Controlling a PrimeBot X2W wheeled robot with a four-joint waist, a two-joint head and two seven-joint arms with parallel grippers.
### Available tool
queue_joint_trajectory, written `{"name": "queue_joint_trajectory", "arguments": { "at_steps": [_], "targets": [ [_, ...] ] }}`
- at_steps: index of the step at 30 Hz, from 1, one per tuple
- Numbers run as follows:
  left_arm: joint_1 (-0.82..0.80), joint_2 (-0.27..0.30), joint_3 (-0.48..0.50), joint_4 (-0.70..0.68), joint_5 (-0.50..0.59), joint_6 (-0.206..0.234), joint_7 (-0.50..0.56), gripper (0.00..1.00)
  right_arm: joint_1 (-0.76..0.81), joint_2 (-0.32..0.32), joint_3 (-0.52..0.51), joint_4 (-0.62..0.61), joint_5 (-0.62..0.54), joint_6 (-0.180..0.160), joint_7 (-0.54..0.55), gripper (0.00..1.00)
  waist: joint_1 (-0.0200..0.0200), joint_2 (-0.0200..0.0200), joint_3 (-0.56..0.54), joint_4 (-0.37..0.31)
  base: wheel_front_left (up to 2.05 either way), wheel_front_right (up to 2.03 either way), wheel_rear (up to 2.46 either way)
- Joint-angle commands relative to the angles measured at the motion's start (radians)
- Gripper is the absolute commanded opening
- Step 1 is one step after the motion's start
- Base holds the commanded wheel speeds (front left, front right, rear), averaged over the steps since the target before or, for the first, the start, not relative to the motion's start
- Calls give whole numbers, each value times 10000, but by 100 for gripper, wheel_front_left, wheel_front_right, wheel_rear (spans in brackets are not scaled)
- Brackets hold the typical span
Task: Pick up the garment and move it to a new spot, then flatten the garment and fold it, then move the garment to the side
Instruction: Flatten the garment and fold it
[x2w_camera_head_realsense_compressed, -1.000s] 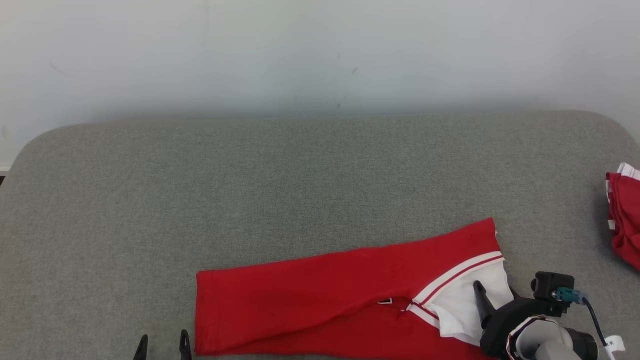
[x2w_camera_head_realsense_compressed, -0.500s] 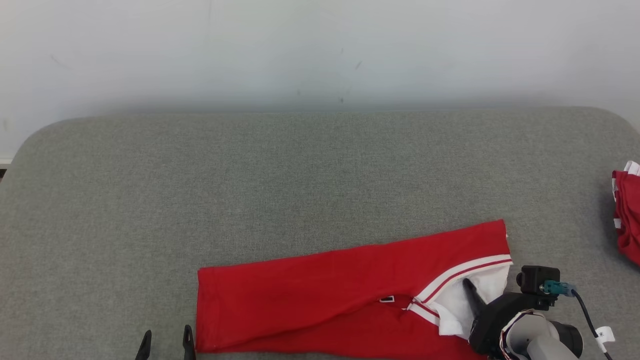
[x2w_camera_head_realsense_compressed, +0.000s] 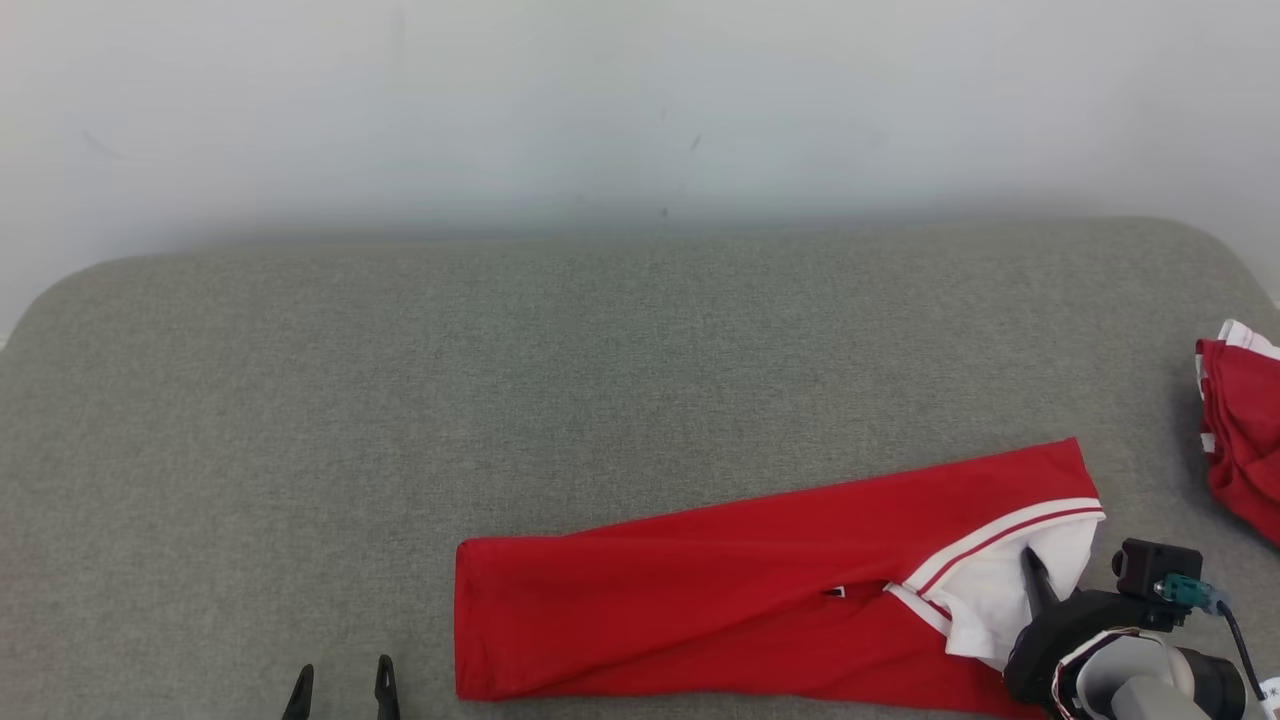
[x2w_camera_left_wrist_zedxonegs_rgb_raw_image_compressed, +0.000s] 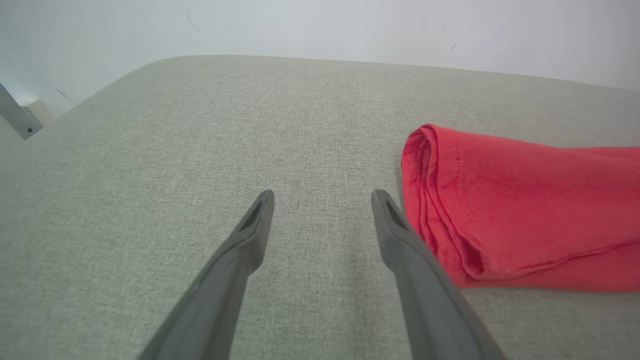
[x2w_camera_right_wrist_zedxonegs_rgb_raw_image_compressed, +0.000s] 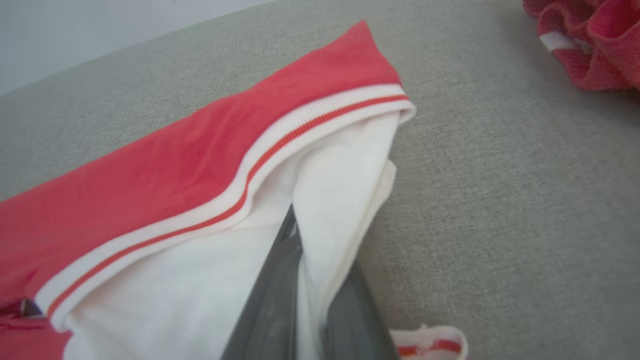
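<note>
Right pincer clenched on white end of red garment; left pincer released beside its folded edge, grey padding beyond.

The garment is showing bright red along most of its length, giving way to white at the end nearest the right front corner of the padded top (a white ribbed band carrying one thin red stripe is edging that change). The padded top is showing a flecked grey-green weave. At its right edge a second garment is showing red with white trim. The left gripper and right gripper are showing dark grey.
</note>
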Motion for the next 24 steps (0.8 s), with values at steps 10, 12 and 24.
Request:
{"name": "queue_joint_trajectory", "arguments": {
  "at_steps": [10,12,24],
  "targets": [
    [162,-5,-84,80,-57,-70,-27,100,201,562,586,-797,49,-33,-442,0,-1,-1,-213,-269,0,0,0],
    [225,-8,-86,116,-64,-87,-27,100,382,689,873,-1218,199,-33,-359,0,-1,-1,-271,-293,0,0,0],
    [159,-8,-421,166,-73,-195,-27,100,1425,1241,3065,-4137,897,-31,1064,0,-1,-1,-398,120,0,0,0]
  ]
}}
